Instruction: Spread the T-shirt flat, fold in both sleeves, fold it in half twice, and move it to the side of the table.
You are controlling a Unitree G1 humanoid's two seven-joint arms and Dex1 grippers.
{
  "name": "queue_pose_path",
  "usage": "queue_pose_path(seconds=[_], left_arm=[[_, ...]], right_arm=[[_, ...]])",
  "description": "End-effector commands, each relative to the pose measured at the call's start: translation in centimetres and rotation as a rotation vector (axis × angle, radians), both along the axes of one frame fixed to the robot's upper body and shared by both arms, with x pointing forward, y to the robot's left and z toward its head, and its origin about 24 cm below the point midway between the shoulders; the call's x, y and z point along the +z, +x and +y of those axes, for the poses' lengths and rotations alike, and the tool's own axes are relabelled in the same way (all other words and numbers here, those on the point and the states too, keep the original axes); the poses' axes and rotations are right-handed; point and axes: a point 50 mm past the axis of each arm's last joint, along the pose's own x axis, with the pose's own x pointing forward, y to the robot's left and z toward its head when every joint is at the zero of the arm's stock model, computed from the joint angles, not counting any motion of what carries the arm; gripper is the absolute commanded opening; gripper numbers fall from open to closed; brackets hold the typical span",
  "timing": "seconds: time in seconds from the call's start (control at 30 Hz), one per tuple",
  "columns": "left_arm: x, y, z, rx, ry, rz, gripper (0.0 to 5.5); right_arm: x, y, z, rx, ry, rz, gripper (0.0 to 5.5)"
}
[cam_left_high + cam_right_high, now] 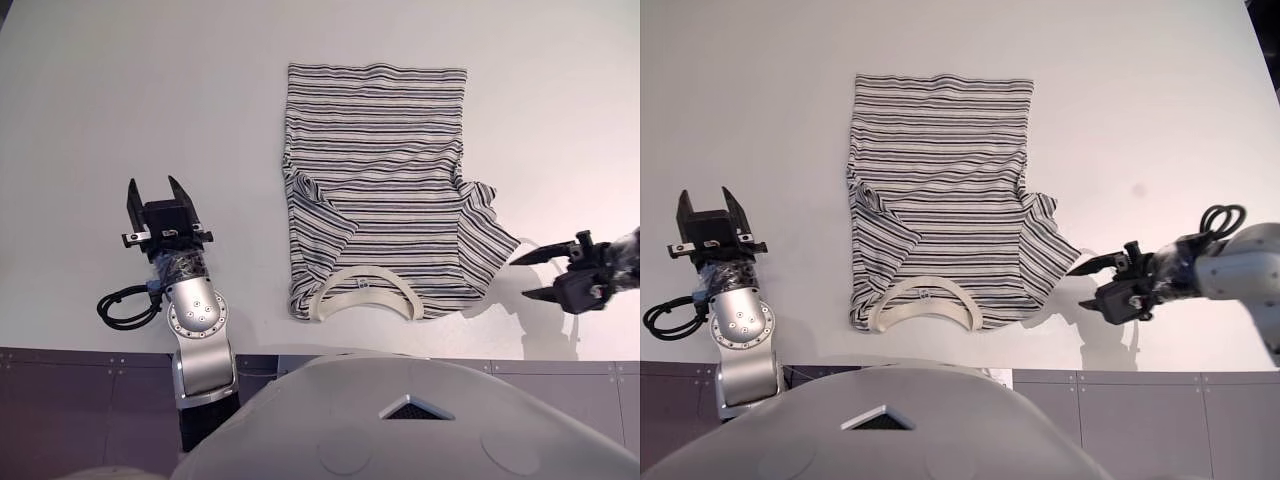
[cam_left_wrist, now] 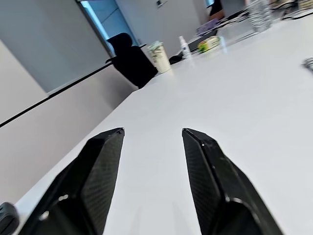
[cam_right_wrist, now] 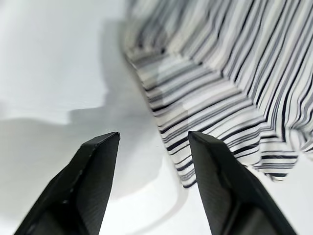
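**A:** Collar (image 1: 385, 275) sits closest, at 6 o'clock on the worktop (image 1: 120, 80). The T-shirt (image 1: 375, 170) lies flat mid-worktop with its hem toward 12 o'clock.

**B:** And the sleeves?

**A:** The left sleeve (image 1: 320, 210) lies folded over the body. The right sleeve (image 1: 488, 235) sticks out toward 4 o'clock. The right gripper (image 1: 518, 278) is just beside that sleeve's tip, jaws spread wide and holding nothing.

**B:** Left gripper?

**A:** The left gripper (image 1: 152, 183) is out at 9 o'clock over bare worktop, well apart from the cloth. It is also wide and empty.

**B:** So what could go wrong?

**A:** My guess is that nothing pins the shirt. A pull toward 9 o'clock may drag the whole garment instead of folding the sleeve. A shallow bite on the sleeve's edge could slip free midway. A deep bite might catch the body layer underneath and bunch it.
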Motion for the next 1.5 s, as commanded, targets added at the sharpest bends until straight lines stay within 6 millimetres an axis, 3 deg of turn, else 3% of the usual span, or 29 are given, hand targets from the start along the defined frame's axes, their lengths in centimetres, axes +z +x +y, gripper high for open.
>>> queue_pose_path(seconds=[0.03,0.23,0.5,0.97,1.1,1.2,1.33,1.5], left_arm=[[0.4,0.7,0.3,0.027,0.041,-0.017,2.18],[0.5,0.5,0.8,0.059,0.046,-0.024,2.18],[-0.4,0.4,-0.2,0.064,0.020,-0.012,2.18],[-1.1,0.2,-0.4,0.073,0.010,0.003,2.23],[-1.1,-0.1,-0.3,0.101,0.013,-0.002,2.23],[-1.2,-0.3,-0.2,0.102,0.018,0.003,2.23],[-1.4,-0.5,-0.1,0.102,0.025,0.010,2.23],[-1.4,-0.2,0.0,0.074,0.027,0.023,2.23]], right_arm=[[-2.9,-0.8,-0.5,-0.082,-0.053,-0.139,2.58],[-3.2,-0.9,-0.6,-0.120,-0.061,-0.256,2.58],[-3.9,0.1,-0.6,-0.154,-0.104,-0.330,2.58],[-3.0,0.1,-0.9,-0.123,-0.100,-0.315,0.22],[-2.3,1.9,-0.6,-0.142,-0.068,-0.399,0.12],[-1.1,2.8,0.4,-0.161,0.011,-0.458,0.12],[1.6,2.7,3.4,-0.161,0.329,-0.429,0.12],[2.6,2.6,5.3,-0.155,0.450,-0.415,0.12]])
